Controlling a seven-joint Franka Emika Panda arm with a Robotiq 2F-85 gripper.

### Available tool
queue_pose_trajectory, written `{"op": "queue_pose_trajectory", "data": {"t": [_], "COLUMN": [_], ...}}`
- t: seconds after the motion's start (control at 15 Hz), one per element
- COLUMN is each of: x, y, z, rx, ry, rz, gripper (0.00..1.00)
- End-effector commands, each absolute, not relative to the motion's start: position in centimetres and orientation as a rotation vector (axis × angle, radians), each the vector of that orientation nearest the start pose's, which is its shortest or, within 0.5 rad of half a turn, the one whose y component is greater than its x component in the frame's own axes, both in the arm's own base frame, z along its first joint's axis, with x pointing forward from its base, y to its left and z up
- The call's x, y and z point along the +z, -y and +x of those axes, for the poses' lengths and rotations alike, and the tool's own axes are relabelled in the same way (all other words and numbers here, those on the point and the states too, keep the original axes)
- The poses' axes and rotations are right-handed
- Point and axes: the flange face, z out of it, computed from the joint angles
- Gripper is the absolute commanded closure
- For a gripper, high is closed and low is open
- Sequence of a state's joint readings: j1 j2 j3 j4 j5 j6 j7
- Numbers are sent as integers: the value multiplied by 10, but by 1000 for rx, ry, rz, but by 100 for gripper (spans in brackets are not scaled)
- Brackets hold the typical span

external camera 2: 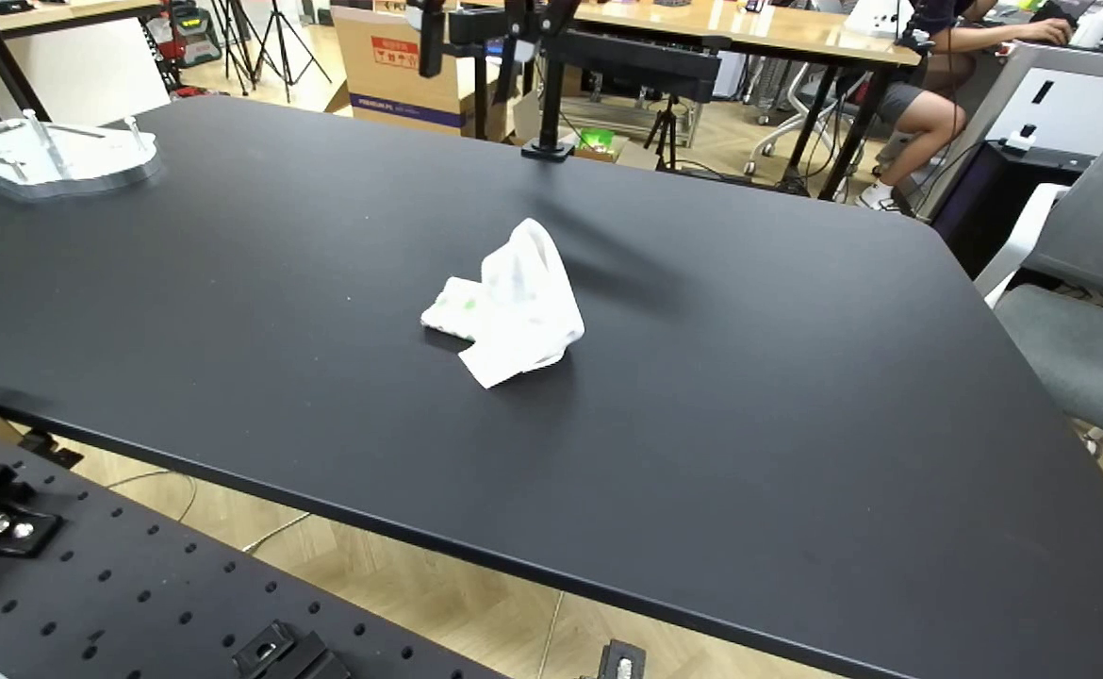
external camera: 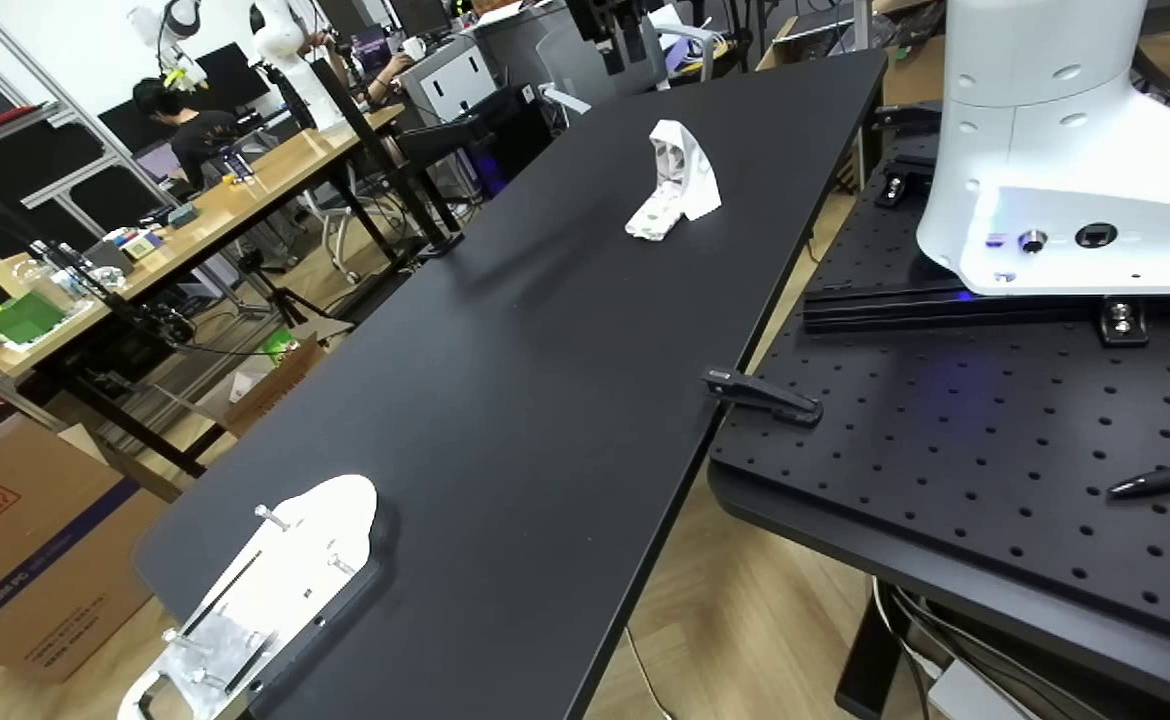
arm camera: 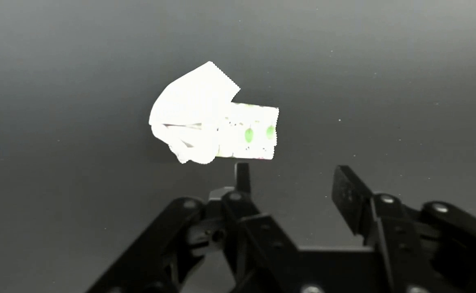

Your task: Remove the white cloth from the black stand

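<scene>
Wrist view: white cloth point(arm camera: 193, 97) rumpled, folded, partly zigzag-edged; overlaps green-spotted piece point(arm camera: 249, 134); claw point(arm camera: 293, 179) spread wide.

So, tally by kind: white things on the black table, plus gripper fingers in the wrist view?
Cloth: 1, printed part included (can't tell if it's a separate piece)
Pegged board: 1
Gripper fingers: 2
Total: 4
</scene>
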State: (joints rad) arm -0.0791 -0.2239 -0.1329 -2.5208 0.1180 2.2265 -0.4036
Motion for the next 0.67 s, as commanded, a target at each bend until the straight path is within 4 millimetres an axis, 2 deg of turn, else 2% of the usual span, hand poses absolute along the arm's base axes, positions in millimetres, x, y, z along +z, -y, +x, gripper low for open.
{"op": "queue_pose_trajectory", "data": {"t": [0.0, 0.13, 0.33, 0.6], "x": [373, 381, 390, 398], "y": [66, 54, 37, 26], "z": [424, 425, 427, 433], "rx": [68, 96, 106, 83], "ry": [141, 130, 152, 126], "rz": [-2962, -2930, -2915, -2947], "gripper": [14, 2, 0, 0]}}
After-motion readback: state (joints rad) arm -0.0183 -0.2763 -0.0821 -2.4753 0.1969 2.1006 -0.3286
